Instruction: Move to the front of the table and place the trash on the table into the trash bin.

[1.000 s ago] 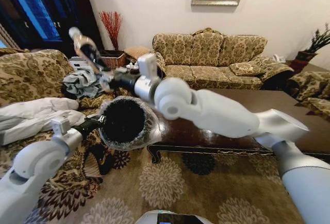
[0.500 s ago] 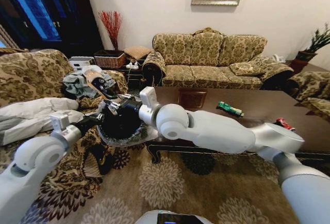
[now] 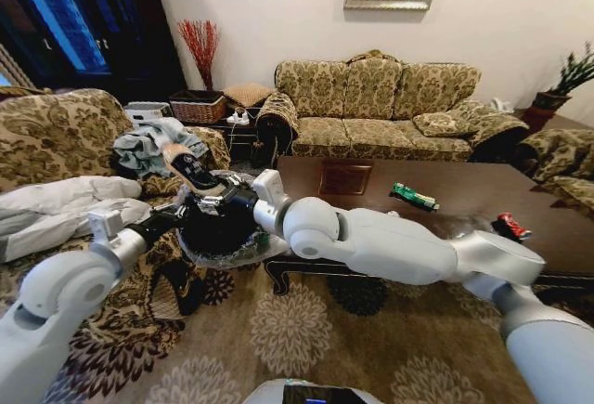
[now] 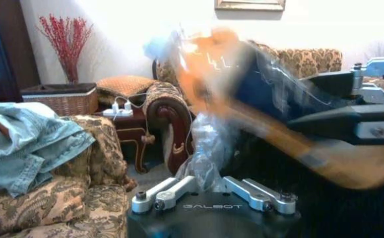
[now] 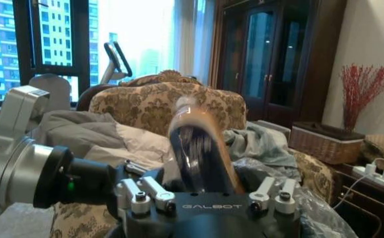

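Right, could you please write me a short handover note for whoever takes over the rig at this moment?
Left gripper: jaws shut on the rim of the trash bin, holding it up beside the table.
Right gripper: reaching across, jaws opening to release the tan-and-white bottle, tilted just above the bin's opening.
Done: bottle picked up and carried to the bin; now being released.
Left: drop the bottle in, then fetch the green wrapper and the crushed red can, both lying on the table top.
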